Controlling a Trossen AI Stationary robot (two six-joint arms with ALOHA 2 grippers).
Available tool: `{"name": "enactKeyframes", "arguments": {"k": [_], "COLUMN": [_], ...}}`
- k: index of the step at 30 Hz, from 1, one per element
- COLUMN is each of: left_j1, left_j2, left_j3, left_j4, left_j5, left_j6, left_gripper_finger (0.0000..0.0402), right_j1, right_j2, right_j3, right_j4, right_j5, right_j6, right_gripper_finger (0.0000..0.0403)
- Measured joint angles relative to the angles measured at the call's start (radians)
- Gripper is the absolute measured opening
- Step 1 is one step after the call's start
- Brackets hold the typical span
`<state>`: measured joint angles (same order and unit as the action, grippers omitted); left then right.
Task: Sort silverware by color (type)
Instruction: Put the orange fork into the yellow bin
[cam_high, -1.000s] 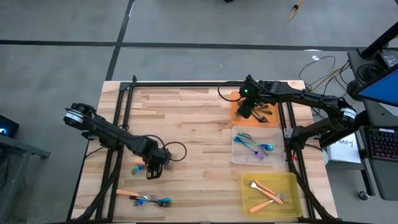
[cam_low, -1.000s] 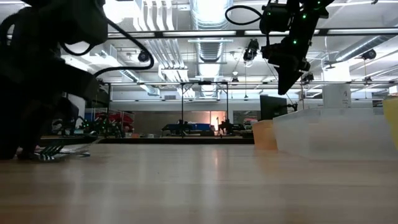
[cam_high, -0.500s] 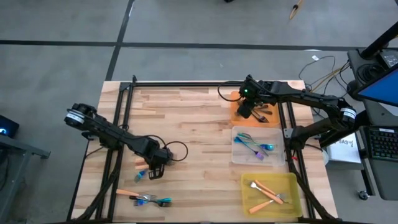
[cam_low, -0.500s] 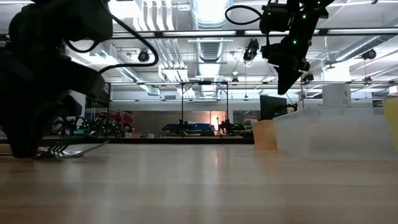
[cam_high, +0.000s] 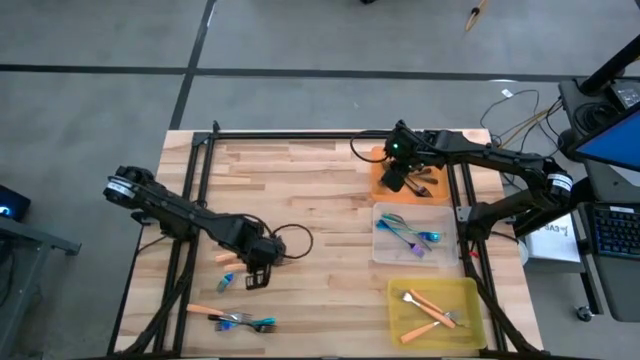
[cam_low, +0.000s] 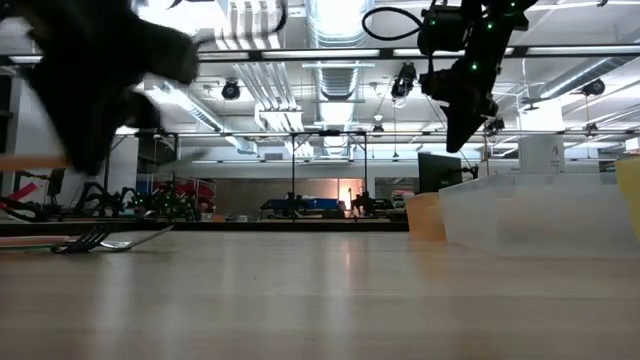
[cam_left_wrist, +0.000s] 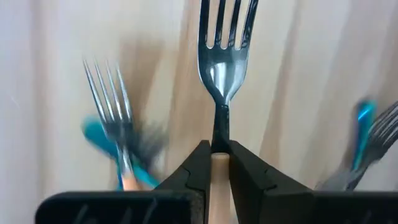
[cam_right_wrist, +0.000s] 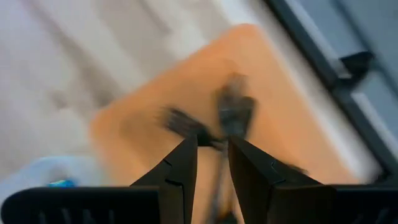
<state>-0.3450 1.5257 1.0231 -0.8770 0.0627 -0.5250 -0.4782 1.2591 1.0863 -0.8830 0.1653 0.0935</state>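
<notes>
The left pincer (cam_left_wrist: 214, 163) is clamped on a light-handled fork (cam_left_wrist: 222, 56) above the bench (cam_high: 310, 190), fork's long axis straight out past the tips, w/ the orange tray (cam_high: 440, 192) far off to the right, nearer the right pincer (cam_high: 396, 180), fingers slightly apart, empty.

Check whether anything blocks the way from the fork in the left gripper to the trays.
Nothing visible does. The left gripper holds a fork by its handle, and bare table lies between it and the trays.
</notes>
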Motion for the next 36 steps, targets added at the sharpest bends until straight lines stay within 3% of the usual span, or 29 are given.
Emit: {"name": "enactKeyframes", "arguments": {"k": [3,7,11,14,21,24,32,36], "left_j1": [0.005,0.031,0.074,0.125,0.233,0.247,0.246,0.245], "left_j2": [-0.002,-0.002,-0.003,-0.003,-0.004,-0.003,-0.001,-0.001], "left_j3": [0.075,0.158,0.210,0.218,0.151,0.128,0.126,0.126], "left_j4": [-0.001,0.005,0.003,0.034,0.287,0.356,0.508,0.539], "left_j5": [-0.130,-0.435,-0.716,-0.816,-0.865,-0.895,-0.918,-0.918], "left_j6": [0.048,0.025,-0.048,-0.117,-0.148,-0.148,-0.090,-0.042], "left_gripper_finger": [0.0026,0.0026,0.0025,0.0025,0.0025,0.0025,0.0025,0.0025], "right_j1": [0.006,0.052,0.128,0.185,0.292,0.306,0.308,0.308], "right_j2": [0.000,0.000,0.000,0.000,0.005,0.006,0.006,0.006], "right_j3": [-0.003,-0.032,-0.075,-0.113,-0.223,-0.255,-0.263,-0.263], "right_j4": [0.035,0.201,0.394,0.558,1.131,1.286,1.314,1.307], "right_j5": [-0.136,-0.285,-0.312,-0.293,-0.249,-0.198,-0.188,-0.169], "right_j6": [0.000,0.026,0.070,0.098,0.183,0.234,0.221,0.205], "right_gripper_finger": [0.0082,0.0082,0.0082,0.0082,0.0082,0.0082,0.0084,0.0106]}}
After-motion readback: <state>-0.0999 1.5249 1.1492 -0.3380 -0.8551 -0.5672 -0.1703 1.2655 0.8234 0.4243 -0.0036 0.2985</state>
